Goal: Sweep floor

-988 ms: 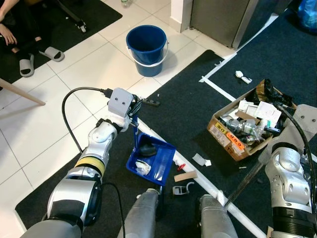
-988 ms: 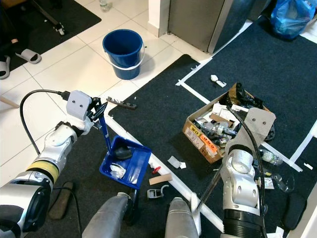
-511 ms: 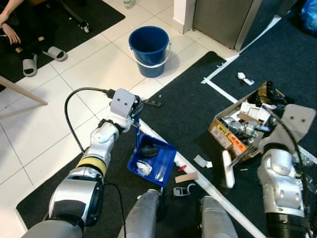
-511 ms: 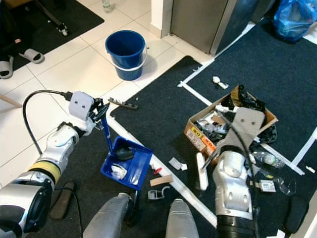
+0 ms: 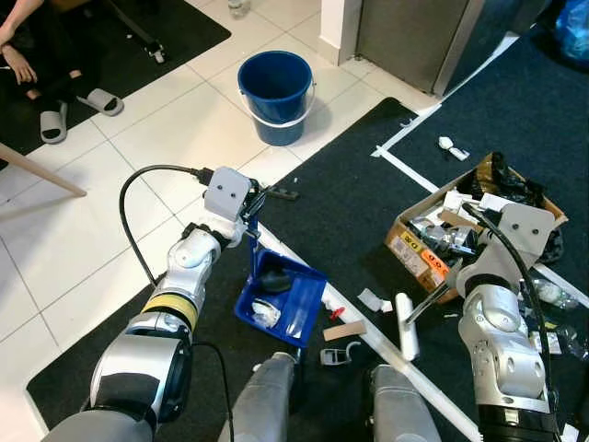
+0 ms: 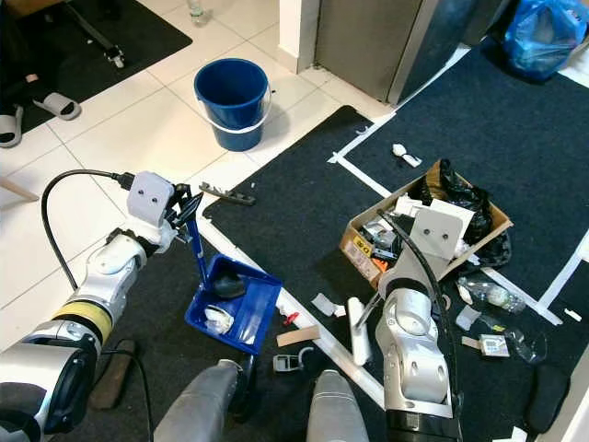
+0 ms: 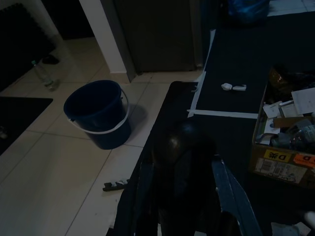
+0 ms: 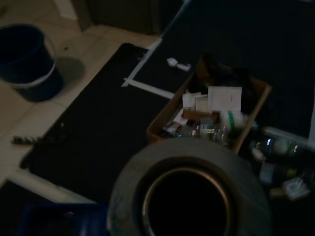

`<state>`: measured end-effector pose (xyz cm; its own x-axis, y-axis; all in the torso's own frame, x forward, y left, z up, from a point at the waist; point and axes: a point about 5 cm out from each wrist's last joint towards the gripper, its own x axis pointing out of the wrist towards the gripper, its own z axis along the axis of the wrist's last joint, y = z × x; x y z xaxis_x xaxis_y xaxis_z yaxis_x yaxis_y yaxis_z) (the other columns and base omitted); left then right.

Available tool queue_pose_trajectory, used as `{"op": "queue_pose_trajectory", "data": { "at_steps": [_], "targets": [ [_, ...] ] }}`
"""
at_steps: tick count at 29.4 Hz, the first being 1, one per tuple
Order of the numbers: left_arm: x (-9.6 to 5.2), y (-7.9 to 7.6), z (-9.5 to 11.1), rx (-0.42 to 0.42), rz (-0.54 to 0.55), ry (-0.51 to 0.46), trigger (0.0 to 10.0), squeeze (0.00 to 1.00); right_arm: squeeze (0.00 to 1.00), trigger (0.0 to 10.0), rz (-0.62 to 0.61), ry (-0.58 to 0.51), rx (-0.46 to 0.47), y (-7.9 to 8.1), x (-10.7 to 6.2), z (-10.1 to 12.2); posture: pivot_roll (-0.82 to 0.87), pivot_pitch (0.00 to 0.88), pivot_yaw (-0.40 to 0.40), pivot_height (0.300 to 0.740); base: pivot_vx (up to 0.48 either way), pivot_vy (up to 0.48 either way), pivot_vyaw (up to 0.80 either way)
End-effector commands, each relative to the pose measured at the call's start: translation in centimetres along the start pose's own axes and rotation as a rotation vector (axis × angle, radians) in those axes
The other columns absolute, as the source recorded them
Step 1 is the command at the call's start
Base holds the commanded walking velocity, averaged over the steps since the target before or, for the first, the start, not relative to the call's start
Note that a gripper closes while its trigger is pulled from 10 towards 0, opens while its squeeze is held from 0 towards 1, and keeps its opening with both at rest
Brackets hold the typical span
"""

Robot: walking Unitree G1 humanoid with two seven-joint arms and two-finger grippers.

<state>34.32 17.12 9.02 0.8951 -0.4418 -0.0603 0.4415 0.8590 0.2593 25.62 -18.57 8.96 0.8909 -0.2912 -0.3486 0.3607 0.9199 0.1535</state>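
Note:
My left gripper (image 5: 250,218) is shut on the upright handle of a blue dustpan (image 5: 293,304) resting on the dark carpet. In the pan lie a black lump (image 5: 273,279) and crumpled white paper (image 5: 264,313). My right gripper (image 5: 465,279) holds a dark-handled brush, its white head (image 5: 405,327) on the carpet beside the white tape line (image 5: 386,345). The handle's round end (image 8: 187,196) looms close in the right wrist view. Between pan and brush lie a white scrap (image 5: 371,298), a wooden piece (image 5: 344,329), a small red bit (image 5: 336,311) and a grey clip (image 5: 339,353).
A blue bucket (image 5: 273,92) stands on the white tiles ahead. A cardboard box (image 5: 419,253) full of junk sits on the carpet at the right, near a black strip (image 5: 281,192) at the carpet edge. A person's slippered feet (image 5: 51,120) are at the far left.
My right arm has swung the brush leftward, bringing its white head closer to the litter by the tape line. The left gripper and dustpan have stayed put.

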Motion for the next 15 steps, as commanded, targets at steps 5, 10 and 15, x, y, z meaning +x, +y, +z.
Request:
{"op": "queue_pose_trajectory", "data": {
  "at_steps": [5, 10, 15],
  "targets": [
    [-0.5, -1.7, -1.7, -0.026, -0.051, 0.061, 10.0, 0.00, 0.00, 10.0, 0.144, 0.190, 0.403, 2.8, -0.7, -2.3, -0.07, 0.194, 0.026, 0.740, 0.000, 0.000, 0.00],
    [-0.5, -1.8, -1.7, -0.026, -0.054, 0.062, 10.0, 0.00, 0.00, 10.0, 0.159, 0.210, 0.525, 3.0, -0.8, -2.5, -0.07, 0.202, 0.030, 0.740, 0.000, 0.000, 0.00],
    [-0.6, -1.8, -1.8, -0.025, -0.060, 0.063, 10.0, 0.00, 0.00, 10.0, 0.197, 0.248, 0.703, 3.4, -1.1, -2.7, -0.07, 0.206, 0.033, 0.740, 0.000, 0.000, 0.00]
  ]
}}
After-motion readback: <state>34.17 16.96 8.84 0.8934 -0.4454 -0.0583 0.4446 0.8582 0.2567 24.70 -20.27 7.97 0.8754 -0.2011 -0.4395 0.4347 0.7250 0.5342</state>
